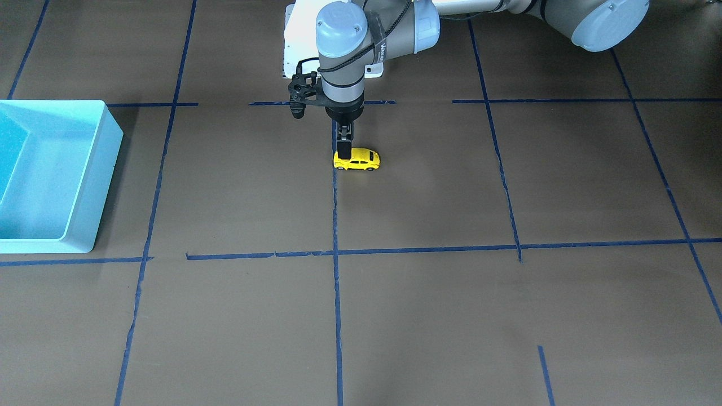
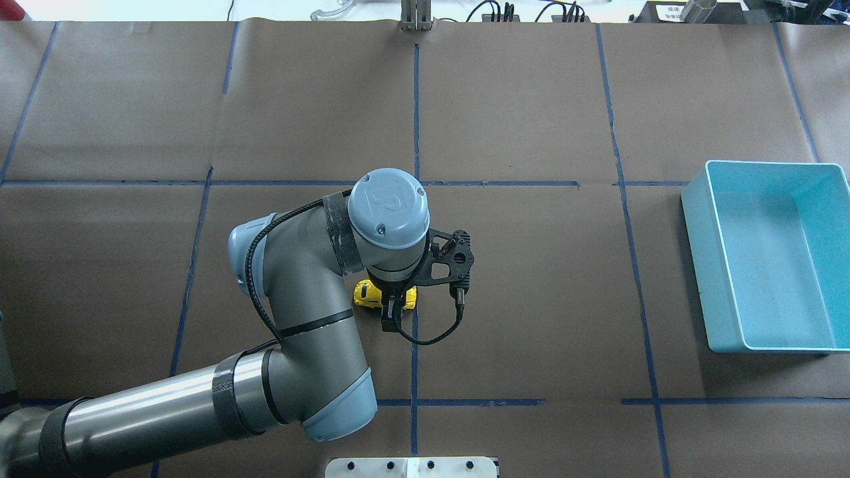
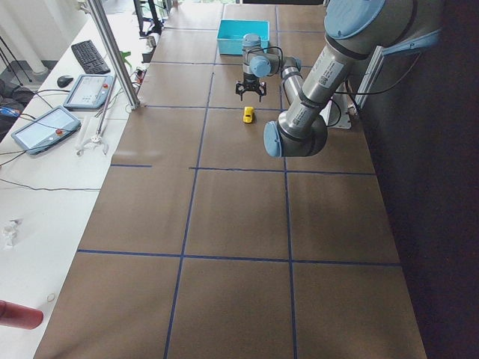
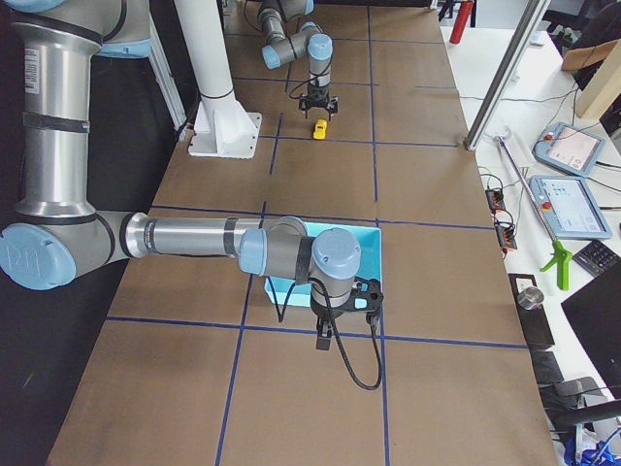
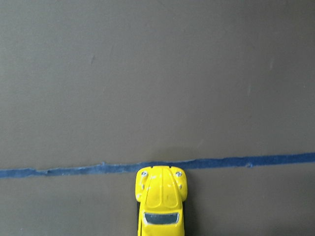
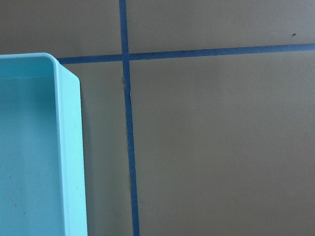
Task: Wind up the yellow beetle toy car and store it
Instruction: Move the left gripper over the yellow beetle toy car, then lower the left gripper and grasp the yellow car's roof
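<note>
Keeping the wheels pressed flat, we should draw the yellow beetle toy car (image 2: pixel 364 294), which sits near the middle of the bench (image 2: pixel 531 299) seen from overhead, straight back along its own length so the spring winds without skidding. The left end effector (image 1: pixel 343 145) hovers open above it. At 3 o'clock from it stands the light blue bin (image 2: pixel 694 265), and by its corner hangs the right end effector (image 4: pixel 325 335), whose state we cannot tell.
</note>
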Controlling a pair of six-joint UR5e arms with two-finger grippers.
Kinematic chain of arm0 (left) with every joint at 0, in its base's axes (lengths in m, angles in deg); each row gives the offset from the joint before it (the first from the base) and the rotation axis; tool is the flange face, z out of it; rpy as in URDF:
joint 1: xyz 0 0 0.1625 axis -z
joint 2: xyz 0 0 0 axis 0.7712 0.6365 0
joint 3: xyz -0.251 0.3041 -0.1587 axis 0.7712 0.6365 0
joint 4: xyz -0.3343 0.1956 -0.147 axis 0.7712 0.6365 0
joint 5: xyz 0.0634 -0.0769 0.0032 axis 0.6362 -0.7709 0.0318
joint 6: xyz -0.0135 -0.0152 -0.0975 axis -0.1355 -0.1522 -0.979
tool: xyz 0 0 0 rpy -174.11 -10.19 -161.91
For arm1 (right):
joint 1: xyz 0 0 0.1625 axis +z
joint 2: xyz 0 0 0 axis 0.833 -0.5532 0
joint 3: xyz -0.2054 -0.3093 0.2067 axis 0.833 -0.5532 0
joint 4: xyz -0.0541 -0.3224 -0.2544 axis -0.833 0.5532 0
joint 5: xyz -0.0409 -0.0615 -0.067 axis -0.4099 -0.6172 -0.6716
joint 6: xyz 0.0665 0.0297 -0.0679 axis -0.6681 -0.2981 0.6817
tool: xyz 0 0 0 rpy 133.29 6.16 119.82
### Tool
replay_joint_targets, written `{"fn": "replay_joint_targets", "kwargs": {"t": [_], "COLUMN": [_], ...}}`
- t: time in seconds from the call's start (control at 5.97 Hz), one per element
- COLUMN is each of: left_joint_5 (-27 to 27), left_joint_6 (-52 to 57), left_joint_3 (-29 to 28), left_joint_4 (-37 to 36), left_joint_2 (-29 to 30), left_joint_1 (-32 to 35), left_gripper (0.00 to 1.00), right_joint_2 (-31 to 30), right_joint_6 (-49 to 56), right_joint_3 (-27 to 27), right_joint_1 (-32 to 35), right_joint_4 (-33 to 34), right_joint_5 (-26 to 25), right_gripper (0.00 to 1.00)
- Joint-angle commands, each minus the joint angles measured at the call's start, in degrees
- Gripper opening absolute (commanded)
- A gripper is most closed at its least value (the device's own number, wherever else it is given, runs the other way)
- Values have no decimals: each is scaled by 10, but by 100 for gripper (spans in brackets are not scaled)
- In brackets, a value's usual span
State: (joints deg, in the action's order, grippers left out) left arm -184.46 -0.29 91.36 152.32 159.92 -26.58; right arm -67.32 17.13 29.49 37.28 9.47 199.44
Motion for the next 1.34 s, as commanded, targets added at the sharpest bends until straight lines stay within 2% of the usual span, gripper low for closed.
{"fn": "replay_joint_targets", "kwargs": {"t": [0.0,0.17,1.17], "left_joint_5": [18,20,33], "left_joint_6": [-1,-2,-20], "left_joint_3": [-26,-56,-87], "left_joint_4": [16,38,50], "left_joint_2": [5,14,16], "left_joint_1": [-5,-8,-24], "left_gripper": [100,100,100], "right_joint_2": [0,0,0], "right_joint_6": [0,0,0], "right_joint_3": [0,0,0], "right_joint_1": [0,0,0], "right_joint_4": [0,0,0], "right_joint_5": [0,0,0], "right_gripper": [100,100,100]}}
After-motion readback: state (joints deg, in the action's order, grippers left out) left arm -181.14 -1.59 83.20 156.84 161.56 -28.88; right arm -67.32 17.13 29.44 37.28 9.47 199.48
